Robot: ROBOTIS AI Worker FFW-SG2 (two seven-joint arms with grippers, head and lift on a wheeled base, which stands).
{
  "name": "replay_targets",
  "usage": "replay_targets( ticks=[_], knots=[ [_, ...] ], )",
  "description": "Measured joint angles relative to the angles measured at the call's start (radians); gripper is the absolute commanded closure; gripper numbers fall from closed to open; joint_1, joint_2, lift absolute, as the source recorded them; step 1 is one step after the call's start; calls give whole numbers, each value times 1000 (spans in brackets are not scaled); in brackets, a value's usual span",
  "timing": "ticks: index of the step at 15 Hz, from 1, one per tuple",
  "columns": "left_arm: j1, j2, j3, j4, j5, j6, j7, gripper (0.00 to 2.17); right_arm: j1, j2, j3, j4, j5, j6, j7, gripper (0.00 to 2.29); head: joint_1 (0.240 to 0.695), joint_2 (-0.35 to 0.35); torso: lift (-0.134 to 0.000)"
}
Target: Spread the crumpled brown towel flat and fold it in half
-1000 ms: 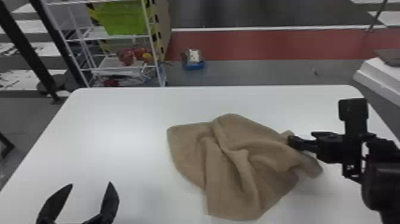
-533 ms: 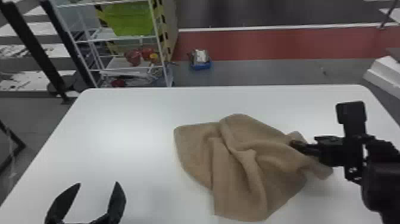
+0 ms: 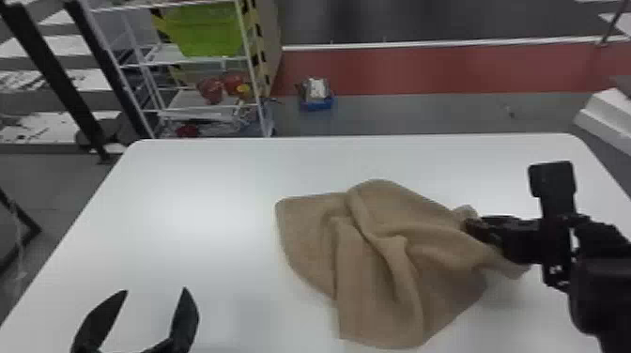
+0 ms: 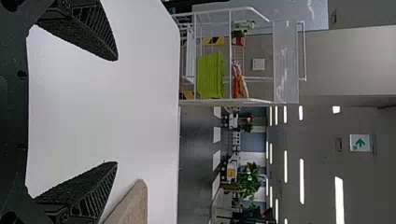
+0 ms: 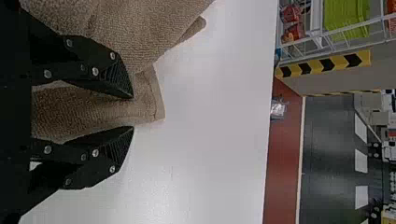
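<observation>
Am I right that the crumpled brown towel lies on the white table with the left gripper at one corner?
No: the right gripper is at that corner, as the right wrist view shows; the towel lies crumpled on the white table.

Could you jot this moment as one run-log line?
towel: crumpled on table | right gripper: closing around towel corner | left gripper: open, left of towel
</observation>
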Motion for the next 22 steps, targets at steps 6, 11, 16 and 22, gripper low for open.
replay_targets(
  ticks=[6,11,16,22],
  knots=[
    [-1,0,1,5,0,0,1,83,32,1,-10,-58,-27,-17,-9,1197,695,110,-134],
    [-10,0,3,11,0,2,1,83,120,4,-42,-307,-178,-22,-21,1197,695,130,-134],
    [-18,0,5,20,2,6,1,83,223,13,-211,-485,-493,-192,-58,1197,695,108,-134],
    [-27,0,4,23,1,15,-1,83,327,14,-273,-510,-570,-413,-93,1190,695,42,-134]
  ],
)
